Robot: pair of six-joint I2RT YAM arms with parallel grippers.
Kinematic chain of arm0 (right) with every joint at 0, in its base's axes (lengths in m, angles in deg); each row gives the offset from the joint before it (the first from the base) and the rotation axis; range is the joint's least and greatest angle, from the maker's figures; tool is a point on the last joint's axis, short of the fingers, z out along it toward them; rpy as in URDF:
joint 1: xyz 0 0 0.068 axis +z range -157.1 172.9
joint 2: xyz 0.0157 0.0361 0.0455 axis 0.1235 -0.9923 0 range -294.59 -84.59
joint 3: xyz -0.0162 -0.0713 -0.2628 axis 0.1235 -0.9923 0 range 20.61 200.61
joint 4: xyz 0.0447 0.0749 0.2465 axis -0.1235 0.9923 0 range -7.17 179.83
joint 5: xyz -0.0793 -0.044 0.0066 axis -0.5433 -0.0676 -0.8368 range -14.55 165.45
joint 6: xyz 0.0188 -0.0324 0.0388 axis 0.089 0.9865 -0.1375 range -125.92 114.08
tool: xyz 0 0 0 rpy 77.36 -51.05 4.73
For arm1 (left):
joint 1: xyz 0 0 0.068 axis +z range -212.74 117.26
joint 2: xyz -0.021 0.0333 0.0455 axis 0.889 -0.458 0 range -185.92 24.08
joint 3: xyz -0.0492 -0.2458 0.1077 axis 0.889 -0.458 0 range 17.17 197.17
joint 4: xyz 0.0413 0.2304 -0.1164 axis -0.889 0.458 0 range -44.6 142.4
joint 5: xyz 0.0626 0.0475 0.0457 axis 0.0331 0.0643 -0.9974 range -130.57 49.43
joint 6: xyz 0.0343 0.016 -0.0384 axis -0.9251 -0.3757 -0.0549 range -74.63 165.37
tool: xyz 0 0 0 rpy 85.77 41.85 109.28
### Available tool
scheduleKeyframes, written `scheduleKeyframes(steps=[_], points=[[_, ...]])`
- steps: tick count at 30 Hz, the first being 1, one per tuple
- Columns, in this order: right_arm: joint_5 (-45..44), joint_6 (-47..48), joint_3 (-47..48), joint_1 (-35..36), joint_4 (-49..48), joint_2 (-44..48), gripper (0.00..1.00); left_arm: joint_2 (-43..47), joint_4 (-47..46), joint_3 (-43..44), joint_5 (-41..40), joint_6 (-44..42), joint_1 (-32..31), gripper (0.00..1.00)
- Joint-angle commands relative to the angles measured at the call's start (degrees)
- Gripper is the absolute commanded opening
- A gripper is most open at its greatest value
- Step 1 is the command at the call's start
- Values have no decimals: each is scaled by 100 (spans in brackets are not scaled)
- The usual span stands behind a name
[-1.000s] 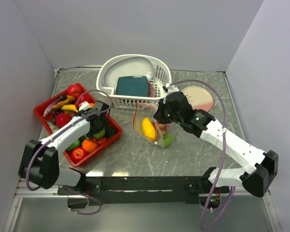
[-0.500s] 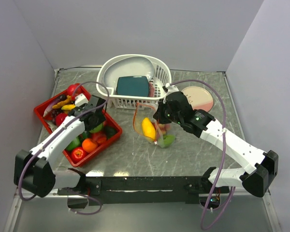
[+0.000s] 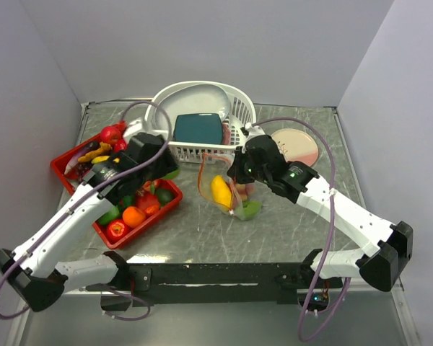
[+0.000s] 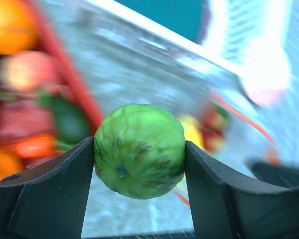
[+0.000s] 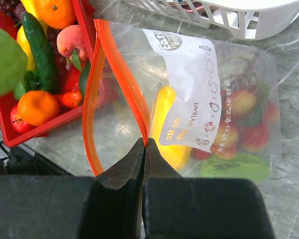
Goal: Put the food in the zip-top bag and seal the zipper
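The left gripper (image 3: 164,169) holds a round green fruit (image 4: 139,149) pinched between its two fingers at the fruit's widest part, above the gap between the red tray (image 3: 169,189) and the white basket (image 3: 202,153). The bag (image 5: 229,99) lies on the table (image 3: 202,231) just in front of the basket, with a lemon (image 3: 221,192) and several red and green pieces already inside. The right gripper (image 5: 144,143) has its jaws closed tight on one lip of the orange zipper strip (image 5: 92,109), lifting the mouth open toward the tray. The main risk is likely at the mouth. The opening is a narrow, floppy loop held at one point only, so a fruit coming in low or off-line could catch the strip, fold the mouth shut, or tug the lip out of the thin pinch. The fruit is round and could slip if bumped. Dropped short, it would probably land on the table and roll away. A hard push could also shove the light bag sideways and spill what it holds.
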State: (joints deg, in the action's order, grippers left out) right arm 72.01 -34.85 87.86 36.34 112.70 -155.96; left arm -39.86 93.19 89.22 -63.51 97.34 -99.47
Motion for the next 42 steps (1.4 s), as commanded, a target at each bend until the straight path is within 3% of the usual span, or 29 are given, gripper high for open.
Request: scheduleKeyframes(steps=[1,9,12,14,16,21,25,31,36,37,40,42], points=[[-16,-87,360,-20,-7,-61,0,-486,-498,520,281,156,-790,21],[-200,-218,614,-20,221,-210,0,-1278,-1535,600,869,156,-1161,22],[-306,-245,702,-20,309,-236,0,-1629,-1834,582,949,165,-1170,27],[-324,-236,764,-20,353,-245,0,-1849,-2062,582,1037,165,-1170,40],[-411,-227,773,-11,388,-237,0,-2025,-2151,626,1107,165,-1170,64],[-482,-157,746,-20,476,-201,0,-2140,-2177,740,1151,112,-1170,90],[-473,-105,764,-20,485,-193,0,-1921,-2020,740,1116,77,-1170,98],[-499,-113,518,-20,300,-105,0,-1184,-1528,617,695,85,-1170,96],[-464,-131,430,-20,204,18,0,-454,-211,398,-279,612,-1012,92],[-447,-113,430,-20,212,27,0,-209,-35,180,-551,744,-942,91],[-377,-69,465,-29,239,10,0,318,677,-382,-406,1410,-241,89],[-350,-52,430,-29,222,18,0,636,1229,-630,-422,1763,-107,87]])
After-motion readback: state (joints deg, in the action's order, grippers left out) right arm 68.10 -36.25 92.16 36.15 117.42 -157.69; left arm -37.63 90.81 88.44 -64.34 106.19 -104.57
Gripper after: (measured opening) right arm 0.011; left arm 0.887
